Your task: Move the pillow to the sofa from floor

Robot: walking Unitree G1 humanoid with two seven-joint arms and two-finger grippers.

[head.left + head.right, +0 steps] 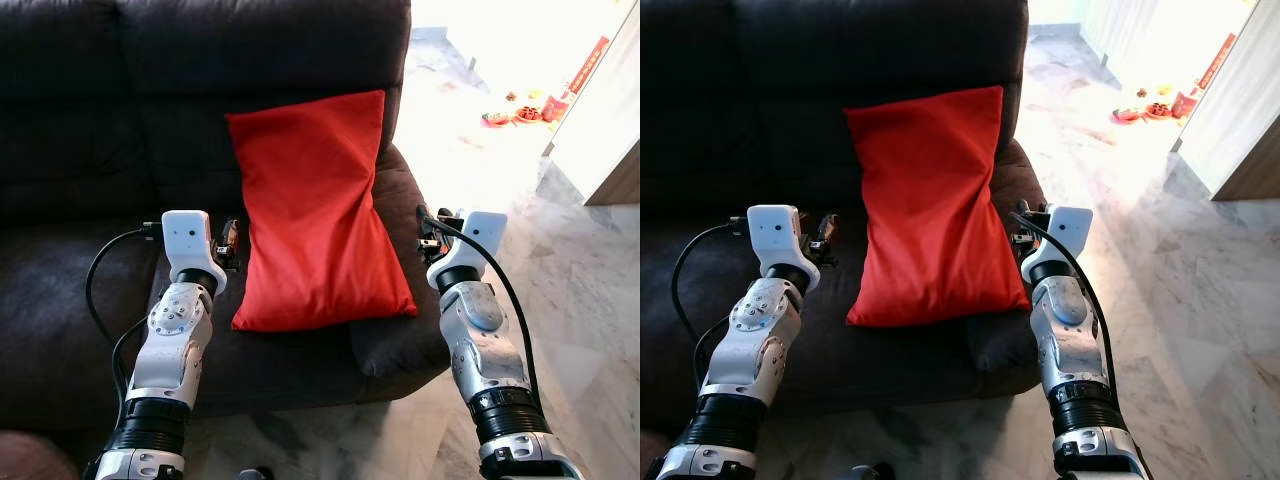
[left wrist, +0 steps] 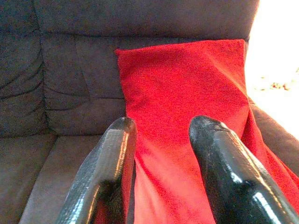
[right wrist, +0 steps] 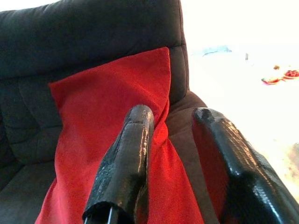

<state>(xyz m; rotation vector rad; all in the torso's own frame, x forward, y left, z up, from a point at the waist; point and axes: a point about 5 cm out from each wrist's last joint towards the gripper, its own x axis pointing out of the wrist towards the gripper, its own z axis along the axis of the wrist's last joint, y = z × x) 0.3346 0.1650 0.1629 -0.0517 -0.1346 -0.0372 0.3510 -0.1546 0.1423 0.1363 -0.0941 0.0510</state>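
A red pillow (image 1: 315, 215) is lying on the dark sofa (image 1: 80, 150), its upper end leaning against the backrest and its lower end resting on the seat cushion near the front edge. The left gripper (image 2: 161, 154) is hovering just beside the pillow's left edge, fingers (image 2: 110, 163) spread apart with nothing between them. The right gripper (image 3: 180, 154) is hovering just beside the pillow's right edge, above the sofa's armrest, fingers (image 3: 128, 158) likewise spread and gripping nothing. Both silver arms are reaching forward from the lower frame, flanking the pillow. To the right, a pale marble floor (image 1: 590, 290) is lying in bright light, with small red items (image 1: 520, 115) well apart from the sofa.
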